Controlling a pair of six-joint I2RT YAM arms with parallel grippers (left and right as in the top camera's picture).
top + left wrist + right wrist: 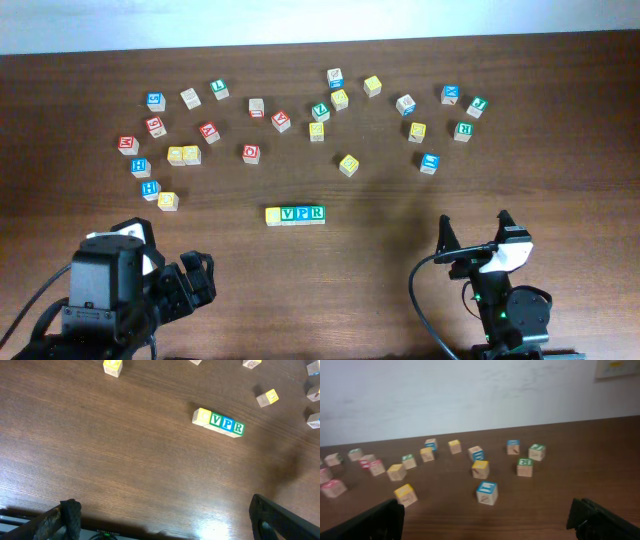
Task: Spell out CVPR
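Four letter blocks stand in a touching row (295, 214) at the table's middle front: a yellow one (273, 215), then green V (288, 214), blue P (302, 214) and green R (317, 213). The row also shows in the left wrist view (218, 422). My left gripper (190, 280) is open and empty at the front left, jaws wide in its wrist view (165, 515). My right gripper (473, 232) is open and empty at the front right, well right of the row; its wrist view (487, 520) faces the far blocks.
Several loose letter blocks lie scattered in an arc across the far half of the table, among them a yellow one (348, 164) and a blue one (429, 162), which also shows in the right wrist view (487, 492). A white wall stands behind the table.
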